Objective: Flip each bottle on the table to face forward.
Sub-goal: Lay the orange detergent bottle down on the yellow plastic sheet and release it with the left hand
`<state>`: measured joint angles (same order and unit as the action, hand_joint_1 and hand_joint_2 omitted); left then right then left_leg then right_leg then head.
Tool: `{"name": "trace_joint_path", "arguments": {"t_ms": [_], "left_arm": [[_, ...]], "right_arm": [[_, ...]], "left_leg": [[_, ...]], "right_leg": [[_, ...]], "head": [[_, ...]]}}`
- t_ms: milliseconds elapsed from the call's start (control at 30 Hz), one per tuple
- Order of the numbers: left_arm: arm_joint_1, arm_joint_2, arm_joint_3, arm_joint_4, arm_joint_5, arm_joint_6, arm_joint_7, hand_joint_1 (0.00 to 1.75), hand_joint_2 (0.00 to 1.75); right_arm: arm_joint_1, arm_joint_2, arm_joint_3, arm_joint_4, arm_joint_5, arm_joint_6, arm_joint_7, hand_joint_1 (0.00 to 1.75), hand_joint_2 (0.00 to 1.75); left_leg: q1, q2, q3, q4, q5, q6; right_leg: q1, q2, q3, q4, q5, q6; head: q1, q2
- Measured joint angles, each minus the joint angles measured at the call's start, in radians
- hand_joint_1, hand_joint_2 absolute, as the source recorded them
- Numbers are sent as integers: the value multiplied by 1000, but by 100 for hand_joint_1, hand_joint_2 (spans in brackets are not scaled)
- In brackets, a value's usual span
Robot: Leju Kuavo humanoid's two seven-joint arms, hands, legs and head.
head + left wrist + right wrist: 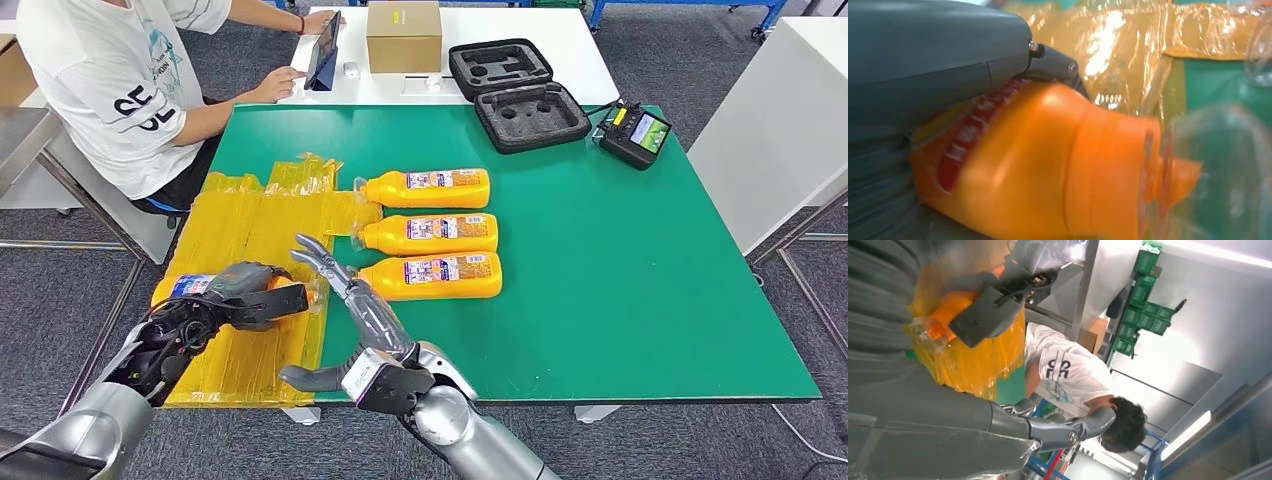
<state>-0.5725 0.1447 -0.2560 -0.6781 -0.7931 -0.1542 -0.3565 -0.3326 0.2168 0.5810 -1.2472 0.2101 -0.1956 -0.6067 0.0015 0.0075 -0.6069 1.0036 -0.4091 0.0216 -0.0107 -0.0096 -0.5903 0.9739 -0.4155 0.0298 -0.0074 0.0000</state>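
Fingers [262, 300] of the left hand [240, 292] wrap the bottle [1048, 165].

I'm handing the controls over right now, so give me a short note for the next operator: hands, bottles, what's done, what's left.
Left hand: grips an orange bottle over the yellow plastic sheet at the table's left edge; the left wrist view shows its neck and clear cap.
Right hand: open, holding nothing, fingers spread near the held bottle's cap end.
Three more bottles lie in a row on the green table: far, middle, near, labels up, caps toward the sheet.
Done: those three look placed.
Left: turn the held bottle and probably set it with the row.
A person sits at the far left.
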Motion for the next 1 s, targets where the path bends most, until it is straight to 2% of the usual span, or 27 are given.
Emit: {"name": "trace_joint_path", "arguments": {"t_ms": [100,300,433,567,700,767,800,933,1000], "left_arm": [[6,9,11,-1,71,-60,-18,0,0],[14,15,55,-7,286,-206,-17,0,0],[18,14,94,-7,401,-272,3,0,0],[29,5,134,-7,499,-288,20,0,0],[51,-17,194,-8,688,-279,23,0,0],[64,-32,227,-12,783,-235,11,0,0],[71,-38,241,-18,806,-180,-10,0,0],[101,-68,268,-61,789,141,-123,0,0],[111,-74,271,-76,779,203,-138,0,0]], "right_arm": [[0,3,7,9,-3,4,1,0,175],[-6,7,12,28,-8,5,13,0,175],[-8,12,13,40,-8,1,17,0,175],[-8,13,13,52,-2,-4,21,0,175],[-9,14,13,65,22,-10,32,0,175],[-10,17,13,75,32,-12,36,0,175],[-10,18,13,79,35,-13,37,0,175],[-11,23,13,95,41,-16,37,0,175],[-12,24,13,101,41,-17,37,0,175]], "left_leg": [[0,0,2,0,-1,-1],[0,-1,13,-2,-3,-1],[0,-4,16,-2,-3,-1],[0,-5,18,-2,-3,-1],[0,-6,17,-2,-3,-1],[0,-6,16,-2,-3,-1],[0,-6,16,-2,-3,-1],[0,-5,13,-2,-3,-1],[0,-3,11,-1,-3,-1]], "right_leg": [[0,1,2,0,0,-1],[0,-1,14,0,-6,-2],[0,-1,17,0,-6,-2],[-1,-1,18,0,-6,-2],[-1,-2,17,0,-6,-1],[-1,-3,17,0,-6,-1],[-1,-3,16,0,-6,-1],[0,-2,13,0,-6,-1],[0,-2,10,0,-5,-2]], "head": [[0,0],[0,0],[0,0],[0,0],[0,0],[0,0],[0,0],[0,0],[0,0]]}}
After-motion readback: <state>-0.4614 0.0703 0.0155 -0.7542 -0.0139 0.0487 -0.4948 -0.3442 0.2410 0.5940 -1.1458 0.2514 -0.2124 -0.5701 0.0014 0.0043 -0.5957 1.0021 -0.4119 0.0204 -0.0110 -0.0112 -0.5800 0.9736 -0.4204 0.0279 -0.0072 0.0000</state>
